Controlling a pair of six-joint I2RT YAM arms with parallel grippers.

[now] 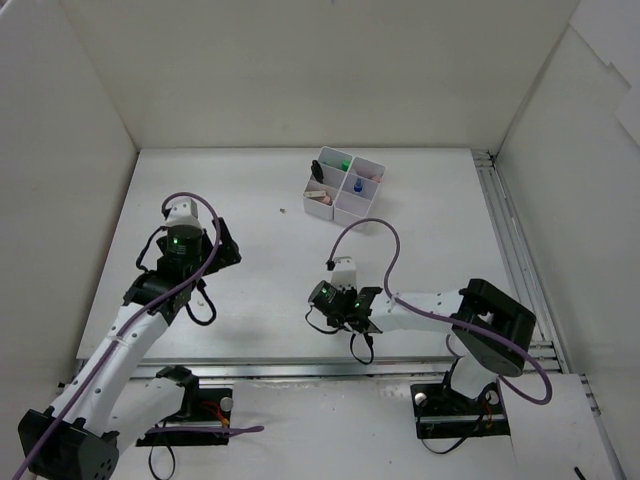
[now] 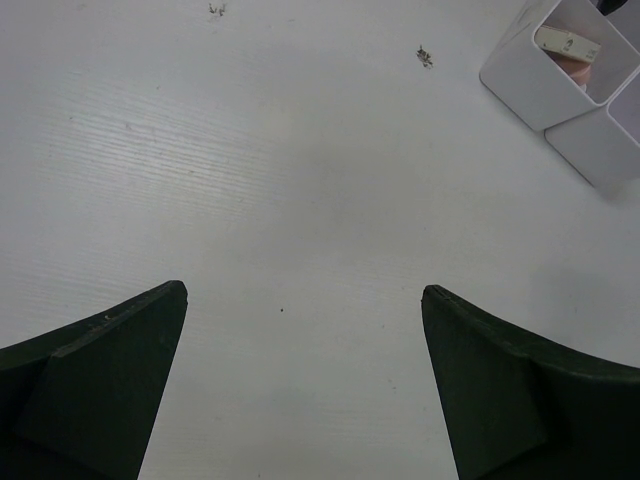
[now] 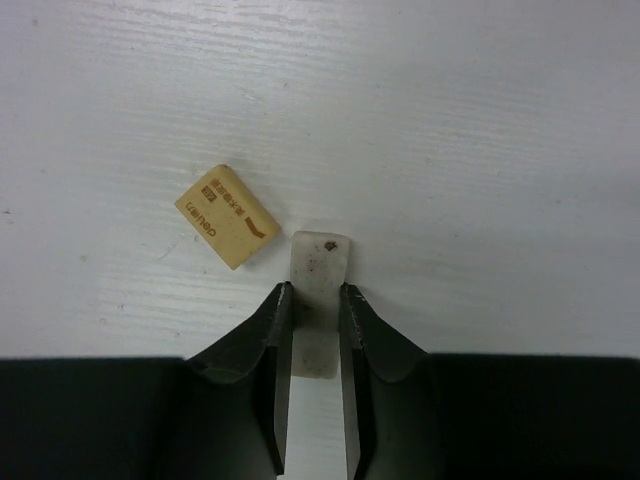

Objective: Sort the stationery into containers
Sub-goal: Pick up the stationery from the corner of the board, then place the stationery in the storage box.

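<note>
Left of the containers (image 1: 318, 207), the left end effector (image 2: 305, 290) hangs jaws apart over open worktop (image 1: 250, 200), while on the containers' near side the right end effector (image 3: 315, 290) clamps the white eraser (image 3: 320, 260), with the tan eraser (image 3: 228, 216) just beside it.

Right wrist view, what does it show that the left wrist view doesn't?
Only the right wrist view: the right gripper shut on a white eraser, with a tan eraser lying close beside it on the table.
Only the left wrist view: the left gripper open over bare table, and a corner of the bins, one holding a pale tan piece.
Both: the same white table, each with its own dark fingers at the bottom edge.
</note>
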